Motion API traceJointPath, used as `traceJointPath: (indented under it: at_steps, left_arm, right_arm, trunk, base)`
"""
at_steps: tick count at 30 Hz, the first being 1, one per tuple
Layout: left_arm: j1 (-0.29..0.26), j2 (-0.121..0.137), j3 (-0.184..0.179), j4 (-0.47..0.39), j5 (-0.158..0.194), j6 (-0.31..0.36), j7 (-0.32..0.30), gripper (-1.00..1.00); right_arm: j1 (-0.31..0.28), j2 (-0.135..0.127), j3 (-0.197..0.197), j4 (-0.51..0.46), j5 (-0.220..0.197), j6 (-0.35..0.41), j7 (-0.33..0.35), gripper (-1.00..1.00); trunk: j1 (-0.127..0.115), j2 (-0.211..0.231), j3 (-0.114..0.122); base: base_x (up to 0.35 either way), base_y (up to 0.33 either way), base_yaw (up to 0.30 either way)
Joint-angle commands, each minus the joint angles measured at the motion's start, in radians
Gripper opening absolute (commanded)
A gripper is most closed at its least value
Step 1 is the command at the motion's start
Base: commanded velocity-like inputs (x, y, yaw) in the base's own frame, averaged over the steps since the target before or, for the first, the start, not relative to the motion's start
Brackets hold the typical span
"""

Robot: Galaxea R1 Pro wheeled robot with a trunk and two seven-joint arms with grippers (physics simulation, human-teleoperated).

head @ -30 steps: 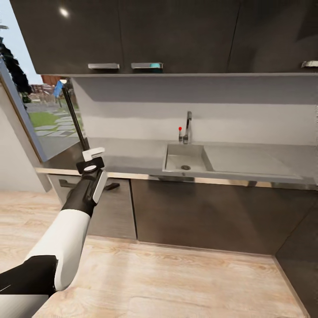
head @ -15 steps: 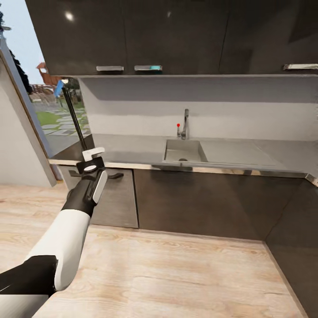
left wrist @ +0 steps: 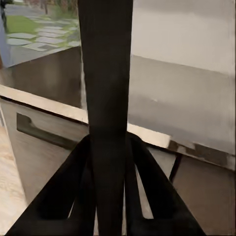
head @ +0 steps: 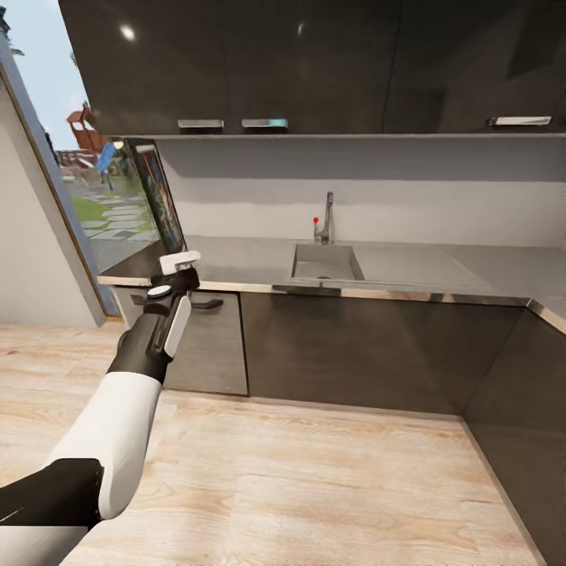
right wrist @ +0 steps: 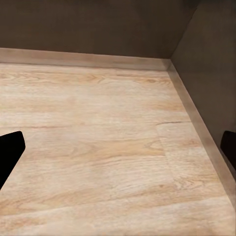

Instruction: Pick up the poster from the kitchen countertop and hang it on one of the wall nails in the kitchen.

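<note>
Change: the black-framed upright poster (head: 161, 200), seen nearly edge-on a moment ago, has turned so a sliver of its colourful dark-blue face shows; the whole head view has also shifted, so the camera moved.
Poster: held upright above the left end of the long smooth light-grey kitchen countertop (head: 236, 263), the lower part of its side edge in the left gripper (head: 179, 262). In the left wrist view its black frame (left wrist: 105, 98) rises as a dark vertical bar.
Left gripper: clamped on the poster's side edge near the bottom, the two black fingers (left wrist: 64, 191) pressed against either side of the frame.
Left arm: white forearm with a black wrist section (head: 149, 338) reaching forward and up from the lower left, the gripper level with the countertop's front edge.
Right gripper: its two black fingertips (right wrist: 10, 150) stand far apart at opposite edges of the right wrist view, spread wide with nothing between them, over the pale wood-plank floor (right wrist: 98, 147).
Surroundings: built-in rectangular grey sink (head: 326, 263) with a metal tap (head: 325, 216) sits well to the right of the poster; dark glossy upper cabinets (head: 314, 63) hang over the worktop, close above the poster's top.
Other: dark lower cabinets (head: 346, 354) beneath the worktop; a window with a garden view (head: 86, 196) just behind the poster on the left.
</note>
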Motion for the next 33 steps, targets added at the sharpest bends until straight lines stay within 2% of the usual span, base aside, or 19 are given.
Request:
traceJointPath:
  at_steps: [1, 3, 4, 8, 9, 14, 15, 17, 18, 19, 20, 24, 25, 26, 29, 30, 31, 32, 33]
  left_arm:
    - [0.000, -0.001, 0.000, -0.011, 0.003, 0.015, -0.022, -1.00]
    - [0.000, -0.001, -0.002, -0.043, 0.003, 0.034, -0.101, -1.00]
    - [0.001, 0.001, -0.002, -0.079, 0.003, 0.045, -0.180, -1.00]
    - [0.003, 0.005, -0.001, -0.127, 0.002, 0.084, -0.324, -1.00]
    - [0.003, 0.008, -0.001, -0.137, 0.001, 0.108, -0.387, -1.00]
    - [0.003, 0.061, -0.001, -0.150, 0.001, 0.145, -0.640, -1.00]
    - [0.003, 0.078, -0.001, -0.147, -0.001, 0.148, -0.737, -1.00]
    - [0.004, 0.092, -0.001, -0.142, -0.002, 0.150, -0.827, -1.00]
    - [0.004, 0.108, -0.001, -0.134, -0.003, 0.152, -0.906, -1.00]
    - [0.004, 0.116, -0.001, -0.130, -0.003, 0.152, -0.940, -1.00]
    - [0.004, 0.132, -0.002, -0.120, -0.004, 0.153, -1.003, -1.00]
    - [0.009, 0.153, -0.003, -0.091, -0.005, 0.152, -1.142, -1.00]
    - [0.013, 0.160, -0.004, -0.073, -0.005, 0.150, -1.200, -1.00]
    - [0.016, 0.163, -0.004, -0.062, -0.005, 0.149, -1.229, -1.00]
    - [0.026, 0.176, -0.012, 0.007, -0.007, 0.124, -1.381, -1.00]
    - [0.027, 0.178, -0.013, 0.023, -0.007, 0.114, -1.408, -1.00]
    - [0.029, 0.181, -0.015, 0.055, -0.010, 0.087, -1.458, -1.00]
    - [0.030, 0.184, -0.017, 0.108, -0.027, 0.034, -1.523, -1.00]
    - [0.030, 0.184, -0.018, 0.128, -0.036, 0.016, -1.544, -1.00]
  right_arm:
    - [0.000, 0.000, -0.001, -0.001, 0.011, 0.001, -0.007, 1.00]
    - [0.000, 0.000, -0.001, -0.001, 0.011, 0.001, -0.007, 1.00]
    - [0.000, 0.000, -0.001, -0.001, 0.011, 0.001, -0.007, 1.00]
    - [0.000, 0.000, -0.001, -0.001, 0.011, 0.001, -0.007, 1.00]
    - [0.000, 0.000, -0.001, -0.001, 0.011, 0.001, -0.007, 1.00]
    - [0.000, -0.001, -0.001, -0.001, 0.011, 0.002, -0.006, 1.00]
    - [0.000, -0.001, -0.001, -0.002, 0.011, 0.002, -0.005, 1.00]
    - [0.000, -0.002, -0.001, -0.002, 0.016, 0.003, -0.004, 1.00]
    - [0.000, -0.003, -0.001, -0.002, 0.029, 0.003, -0.003, 1.00]
    - [0.000, -0.004, -0.001, -0.002, 0.039, 0.004, -0.003, 1.00]
    - [-0.001, -0.005, -0.001, -0.002, 0.062, 0.005, -0.001, 1.00]
    - [-0.003, -0.015, -0.002, -0.003, 0.111, 0.006, 0.019, 1.00]
    - [-0.006, -0.020, -0.002, -0.006, 0.121, 0.008, 0.036, 1.00]
    - [-0.008, -0.022, -0.002, -0.008, 0.124, 0.011, 0.047, 1.00]
    - [-0.029, -0.040, -0.003, -0.033, 0.133, 0.063, 0.133, 1.00]
    - [-0.031, -0.043, -0.004, -0.042, 0.134, 0.078, 0.154, 1.00]
    - [-0.036, -0.049, -0.006, -0.066, 0.133, 0.112, 0.202, 1.00]
    - [-0.041, -0.053, -0.010, -0.118, 0.132, 0.169, 0.284, 1.00]
    - [-0.043, -0.054, -0.011, -0.137, 0.132, 0.188, 0.313, 1.00]
  trunk:
    - [0.000, 0.000, -0.001]
    - [0.000, 0.000, -0.001]
    - [0.000, 0.000, -0.001]
    - [0.000, 0.000, -0.001]
    - [0.000, 0.000, -0.001]
    - [0.000, 0.000, -0.001]
    - [0.000, 0.000, -0.001]
    - [0.000, 0.000, -0.001]
    - [0.000, 0.000, -0.001]
    - [0.000, 0.000, -0.001]
    - [0.000, 0.000, -0.001]
    - [0.000, 0.000, -0.001]
    - [0.000, 0.000, -0.001]
    - [0.000, 0.000, -0.001]
    - [0.000, 0.000, -0.001]
    - [0.000, 0.000, -0.001]
    - [0.000, 0.000, -0.001]
    - [0.000, 0.000, -0.001]
    - [0.000, 0.000, -0.001]
  base:
    - [-0.014, 0.000, 0.000]
    - [-0.008, 0.000, 0.000]
    - [-0.004, 0.000, 0.000]
    - [-0.002, 0.000, 0.000]
    - [0.000, 0.000, 0.000]
    - [0.000, 0.000, 0.000]
    - [0.000, 0.000, 0.000]
    - [0.000, 0.000, 0.000]
    - [0.000, 0.000, 0.000]
    - [0.000, 0.000, 0.000]
    - [0.000, 0.000, 0.000]
    - [0.000, 0.000, 0.000]
    - [0.000, 0.000, 0.000]
    - [0.000, 0.000, 0.000]
    - [0.000, 0.000, 0.000]
    - [0.000, 0.000, 0.000]
    - [0.000, 0.000, 0.000]
    - [0.000, 0.000, 0.000]
    - [0.000, 0.000, 0.000]
